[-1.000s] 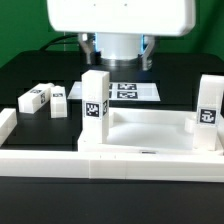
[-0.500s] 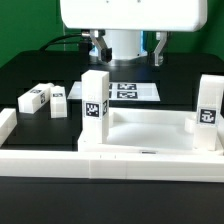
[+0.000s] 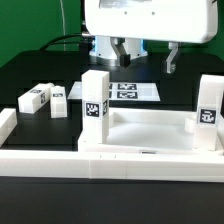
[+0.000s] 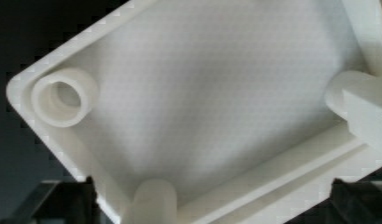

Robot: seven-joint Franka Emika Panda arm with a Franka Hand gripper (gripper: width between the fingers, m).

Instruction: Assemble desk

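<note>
The white desk top (image 3: 150, 132) lies as a rimmed tray near the front. One tag-marked leg (image 3: 95, 108) stands upright in its corner on the exterior view's left, another leg (image 3: 209, 112) in the corner on the right. Two loose legs (image 3: 35, 97) (image 3: 57, 102) lie on the black table at the left. My gripper (image 3: 146, 55) hangs above and behind the tray, open and empty, fingers wide apart. The wrist view looks down into the tray (image 4: 206, 90), showing an empty round socket (image 4: 63, 98), one standing leg (image 4: 149, 200) and the other leg (image 4: 366, 100).
The marker board (image 3: 125, 91) lies flat on the table behind the tray, below the gripper. White border rails run along the front (image 3: 100, 160) and at the exterior view's left (image 3: 8, 125).
The gripper has moved toward the exterior view's right, staying open and empty. The tray and legs have not moved.
</note>
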